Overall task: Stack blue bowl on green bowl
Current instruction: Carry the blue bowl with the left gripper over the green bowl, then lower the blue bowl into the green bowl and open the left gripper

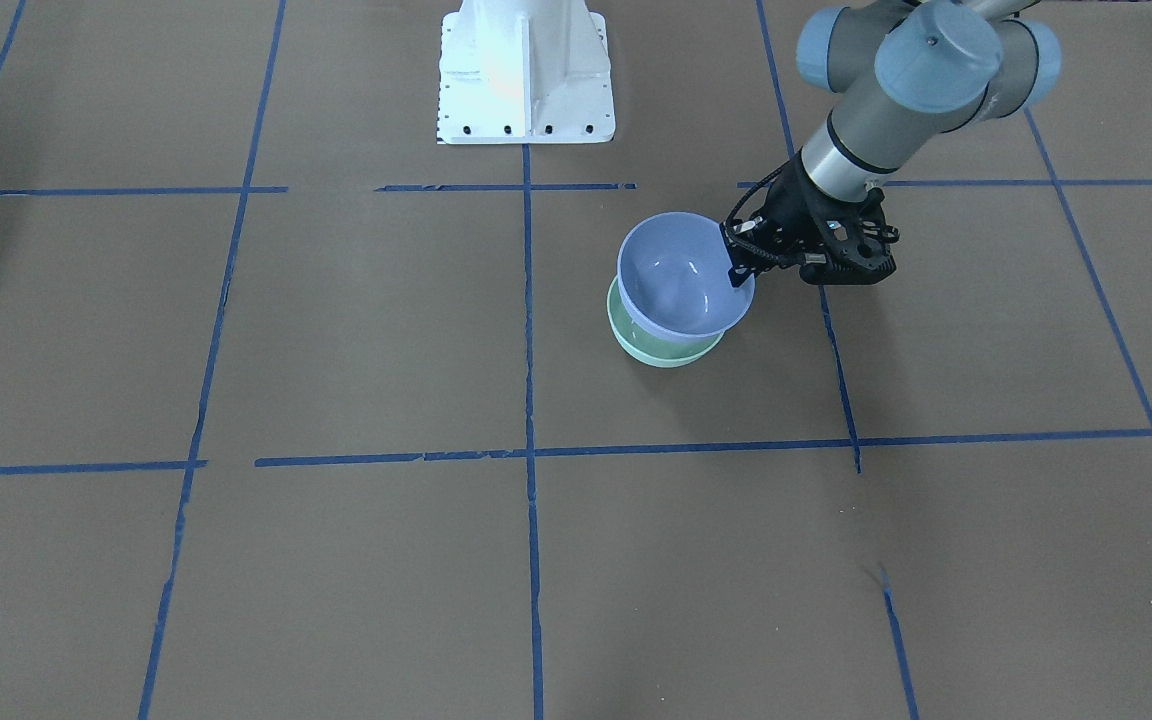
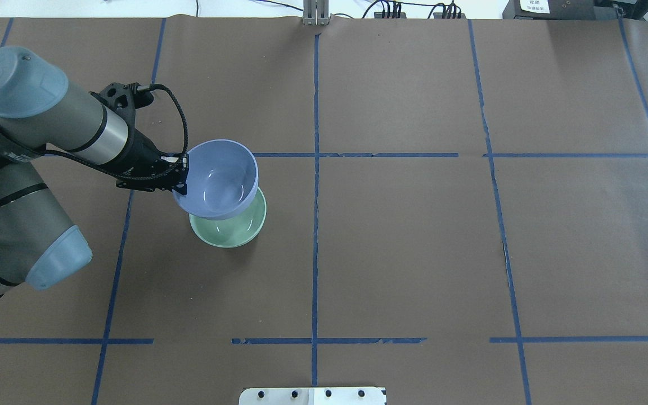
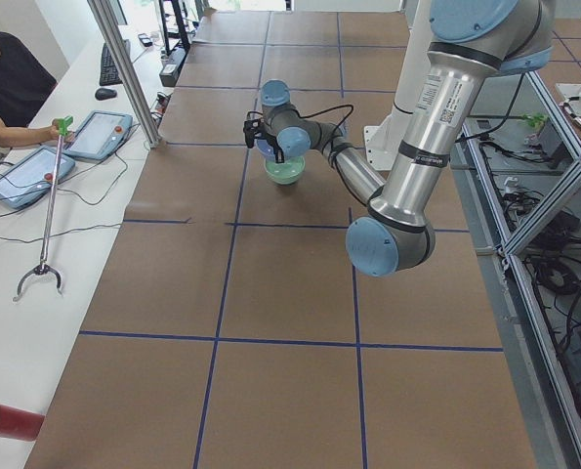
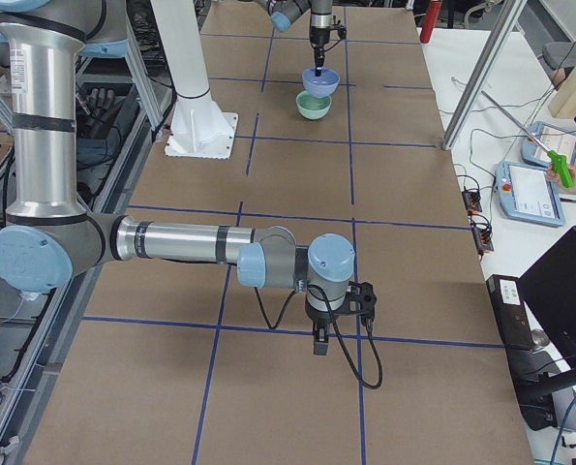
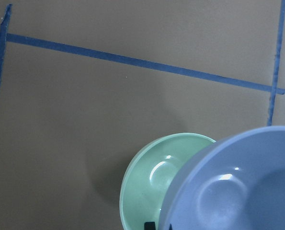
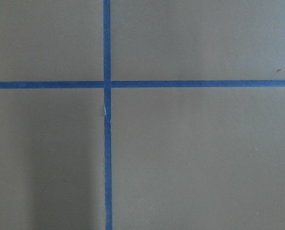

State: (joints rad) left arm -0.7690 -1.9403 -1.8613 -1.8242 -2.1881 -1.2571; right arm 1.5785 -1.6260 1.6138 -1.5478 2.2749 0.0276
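Note:
The blue bowl (image 2: pixel 220 180) hangs tilted just above the green bowl (image 2: pixel 231 230), overlapping most of it. My left gripper (image 2: pixel 180 174) is shut on the blue bowl's rim on the side nearest the arm. In the front view the blue bowl (image 1: pixel 681 275) covers the far part of the green bowl (image 1: pixel 661 348), with my left gripper (image 1: pixel 741 265) at its rim. The left wrist view shows the blue bowl (image 5: pixel 238 187) over the green bowl (image 5: pixel 156 182). My right gripper (image 4: pixel 321 339) shows only in the exterior right view, low over the table; I cannot tell whether it is open.
The table is brown paper with a blue tape grid (image 2: pixel 315 225). The robot's white base (image 1: pixel 526 75) stands at the table's back middle. Operators sit at side desks with tablets (image 3: pixel 21 176); one holds a grabber tool (image 3: pixel 41 234).

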